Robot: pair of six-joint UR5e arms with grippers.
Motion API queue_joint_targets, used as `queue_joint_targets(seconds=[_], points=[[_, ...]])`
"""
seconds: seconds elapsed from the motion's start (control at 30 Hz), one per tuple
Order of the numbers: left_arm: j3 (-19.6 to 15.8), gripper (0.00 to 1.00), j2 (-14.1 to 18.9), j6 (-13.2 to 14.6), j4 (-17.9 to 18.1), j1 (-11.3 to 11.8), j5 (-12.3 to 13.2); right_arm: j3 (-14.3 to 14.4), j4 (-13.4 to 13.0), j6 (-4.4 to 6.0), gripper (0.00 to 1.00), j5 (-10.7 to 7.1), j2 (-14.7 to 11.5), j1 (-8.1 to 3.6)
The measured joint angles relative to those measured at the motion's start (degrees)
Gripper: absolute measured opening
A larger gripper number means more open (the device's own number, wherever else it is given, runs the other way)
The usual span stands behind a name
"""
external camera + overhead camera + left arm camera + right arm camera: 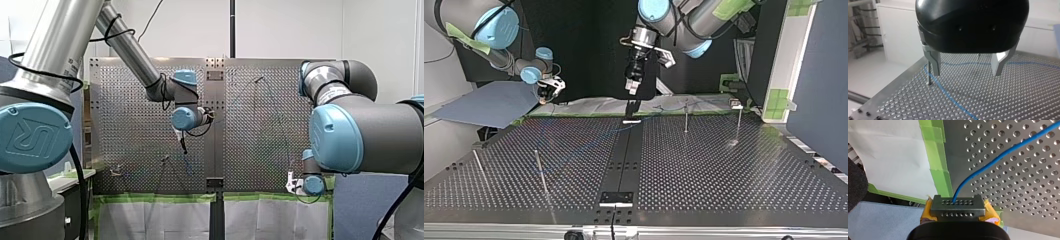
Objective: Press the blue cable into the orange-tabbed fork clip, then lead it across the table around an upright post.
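**Right gripper clamps the blue cable at the table's edge; left gripper hangs open above it**

In the right wrist view, the right gripper [958,206] has its fingers closed on the blue cable [998,155]. Yellow pads [991,213] show on either side of the metal tips. The cable comes out from between the tips and runs away over the perforated table [1023,182]. The gripper itself sits just off the table's edge, beside a strip of green tape [935,152] and a white sheet [893,157]. The top view places this gripper at its left, off the table's far corner.

In the left wrist view, the left gripper [965,73] is black with metal fingers [934,62]. The fingers stand spread apart with nothing between them, and the gripper hangs above the table without touching it. The cable lies flat on the table under it. It comes in from one side, passes beneath the fingers, bends close by a thin upright post [928,75] and runs on toward the camera. Whether the cable touches the post cannot be told. In the top view this gripper hangs over the dark middle strip [624,155], near the table's far edge.
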Motion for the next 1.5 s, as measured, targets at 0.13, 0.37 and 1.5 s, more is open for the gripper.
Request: queue_joint_targets(seconds=[0.13,0.37,1.5], points=[[-1.9,1.0,-0.1,0.6,1.6,0.0,0.6,0.0,0.0,0.05,0.0,0.03,0.0,0.0],[-5.7,1.0,-0.1,0.5,3.3,0.3,0.9,0.0,0.0,0.01,0.0,-0.01,0.0,0.01],[-18.5,1.0,0.0,0.8,3.3,0.3,0.5,0.0,1.6,-1.21,0.0,-0.21,0.0,0.56]])
